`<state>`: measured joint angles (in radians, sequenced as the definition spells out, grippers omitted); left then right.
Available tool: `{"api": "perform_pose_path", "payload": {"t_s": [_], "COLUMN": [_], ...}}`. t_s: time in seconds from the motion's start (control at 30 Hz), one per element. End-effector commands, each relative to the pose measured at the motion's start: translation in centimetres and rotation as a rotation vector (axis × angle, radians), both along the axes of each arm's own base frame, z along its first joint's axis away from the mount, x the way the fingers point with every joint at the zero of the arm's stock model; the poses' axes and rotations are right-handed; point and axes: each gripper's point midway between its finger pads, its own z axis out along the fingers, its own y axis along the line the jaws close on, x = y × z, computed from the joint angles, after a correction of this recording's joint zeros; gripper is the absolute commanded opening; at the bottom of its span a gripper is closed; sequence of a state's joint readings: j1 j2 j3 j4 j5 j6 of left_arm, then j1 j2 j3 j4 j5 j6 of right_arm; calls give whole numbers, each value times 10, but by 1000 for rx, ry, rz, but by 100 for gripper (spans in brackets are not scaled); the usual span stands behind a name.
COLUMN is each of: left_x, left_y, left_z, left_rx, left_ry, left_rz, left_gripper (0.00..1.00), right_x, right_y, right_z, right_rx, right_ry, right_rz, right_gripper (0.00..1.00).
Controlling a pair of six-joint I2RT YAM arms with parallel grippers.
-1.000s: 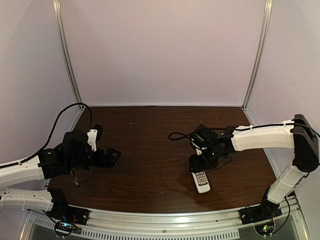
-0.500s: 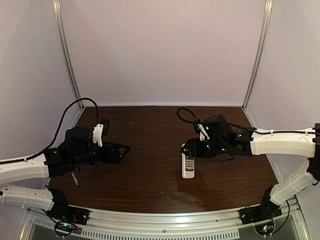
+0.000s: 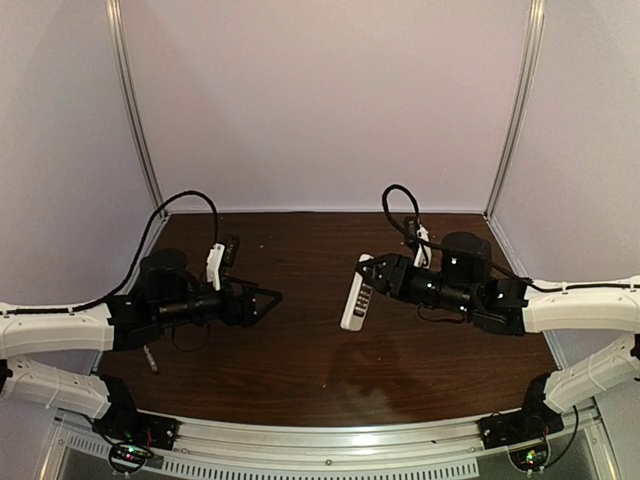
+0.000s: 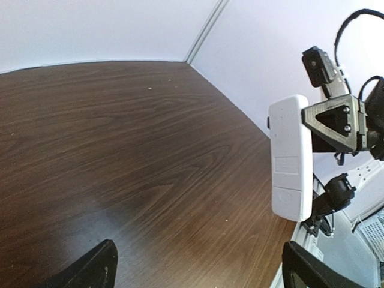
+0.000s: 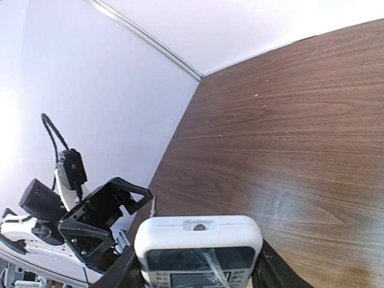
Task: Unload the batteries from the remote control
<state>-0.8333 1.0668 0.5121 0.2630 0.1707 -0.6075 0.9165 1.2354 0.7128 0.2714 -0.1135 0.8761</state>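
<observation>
The white remote control (image 3: 357,293) is held off the table in my right gripper (image 3: 372,281), which is shut on its sides. Its button face points right, toward my right arm. In the right wrist view its display end (image 5: 198,247) fills the space between my fingers (image 5: 122,271). In the left wrist view its plain white back (image 4: 291,159) shows, cover closed. My left gripper (image 3: 268,297) is open and empty, a little to the left of the remote, with its fingertips (image 4: 90,270) wide apart. The batteries are hidden.
A thin pale pointed tool (image 3: 150,358) lies on the dark wooden table (image 3: 300,370) beside the left arm; it also shows in the right wrist view (image 5: 152,206). Pale walls and metal posts (image 3: 135,110) enclose the table.
My right gripper has lifted the remote off the table and carried it left and farther back. My left gripper has moved right toward the middle, staying open.
</observation>
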Motion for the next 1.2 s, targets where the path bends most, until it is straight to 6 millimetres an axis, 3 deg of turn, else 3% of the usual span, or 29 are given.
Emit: {"api": "perform_pose_path", "payload": {"t_s": [0.0, 0.33, 0.53, 0.8, 1.17], "left_x": [-19, -59, -82, -104, -111], "left_y": [-17, -33, -38, -46, -46], "left_z": [27, 51, 61, 64, 59], "left_rx": [-116, -221, -266, -289, -286], "left_ry": [-77, -126, -138, -132, -110], "left_rz": [-146, -351, -456, -564, -587], "left_gripper": [97, 97, 97, 97, 97], "right_x": [-8, -29, -39, -50, -64], "right_y": [16, 46, 56, 75, 101], "right_z": [48, 90, 104, 109, 107], "right_rx": [208, 333, 370, 390, 402], "right_ry": [-98, -195, -245, -277, -303], "right_rz": [30, 108, 134, 186, 272], "right_gripper": [33, 29, 29, 29, 29]}}
